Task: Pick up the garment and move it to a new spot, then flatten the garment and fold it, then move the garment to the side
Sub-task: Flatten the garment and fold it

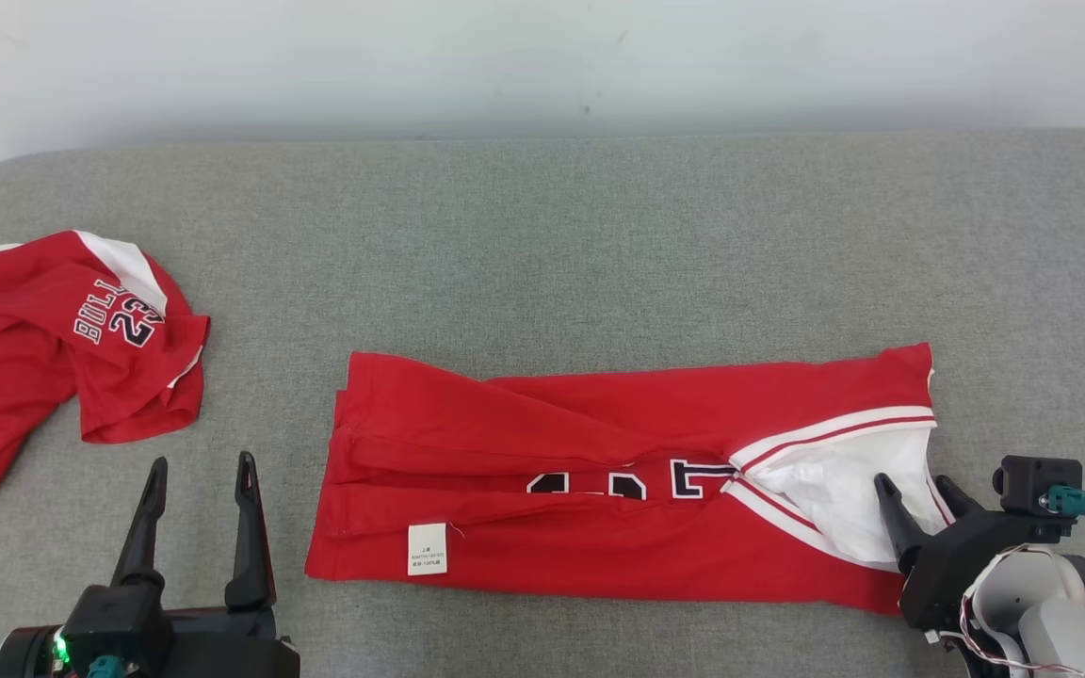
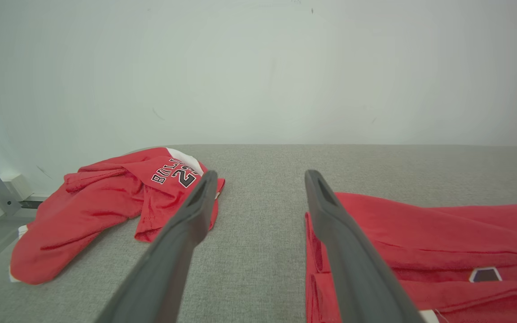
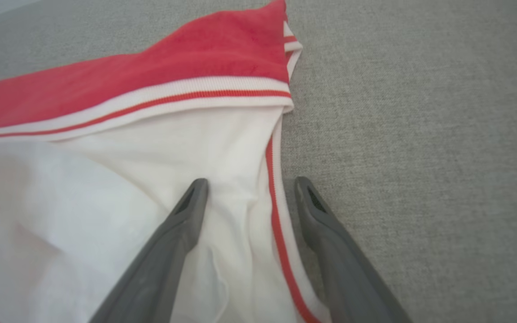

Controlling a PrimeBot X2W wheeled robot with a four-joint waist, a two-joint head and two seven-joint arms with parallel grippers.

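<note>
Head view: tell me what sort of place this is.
Probably a garment-folding test bench, not a home: a grey fabric surface against a bare pale wall, a folded red jersey in the middle, a crumpled jersey at the left.

Support: grey fabric-covered surface (image 1: 542,235), far corners rounded. Lying on it: one red garment (image 1: 599,414), folded into a long band with white trim, centre to right, near side; one crumpled red jersey (image 1: 15,358), far left, well apart.
</note>
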